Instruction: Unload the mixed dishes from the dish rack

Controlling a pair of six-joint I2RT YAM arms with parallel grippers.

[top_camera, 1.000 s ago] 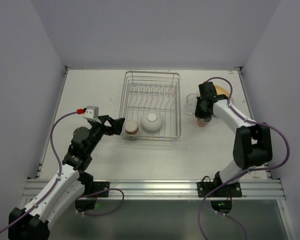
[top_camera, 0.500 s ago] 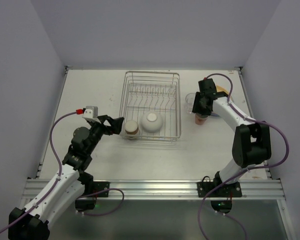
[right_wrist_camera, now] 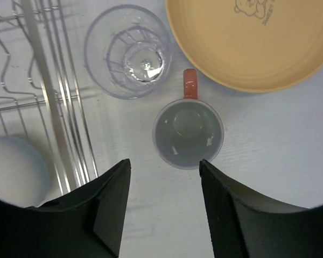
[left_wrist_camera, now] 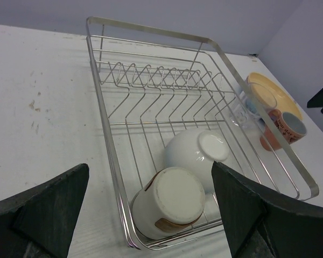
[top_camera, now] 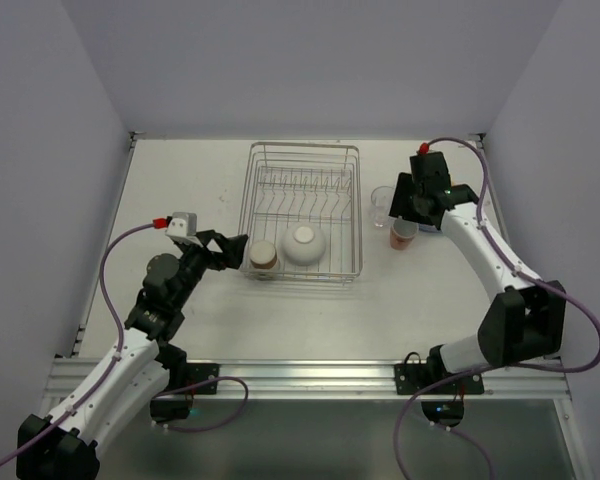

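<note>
We see right hand (right_wrist_camera: 164, 180) half open, holding nothing, up above pink mug (right_wrist_camera: 188, 134). Mug stands right side up on table (right_wrist_camera: 274, 156), handle toward yellow plate (right_wrist_camera: 258, 37). Clear glass (right_wrist_camera: 128, 51) just beside mug, next to dish rack (right_wrist_camera: 48, 97). Left hand (top_camera: 237, 252) open too, empty, just outside rack corner, facing upside-down brown cup (left_wrist_camera: 172, 207). White bowl (left_wrist_camera: 196, 156) upside down beside cup, inside rack.

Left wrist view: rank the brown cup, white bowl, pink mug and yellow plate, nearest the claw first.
1. brown cup, rack's near corner
2. white bowl, just behind it
3. pink mug, outside, right
4. yellow plate, beyond the mug
</note>
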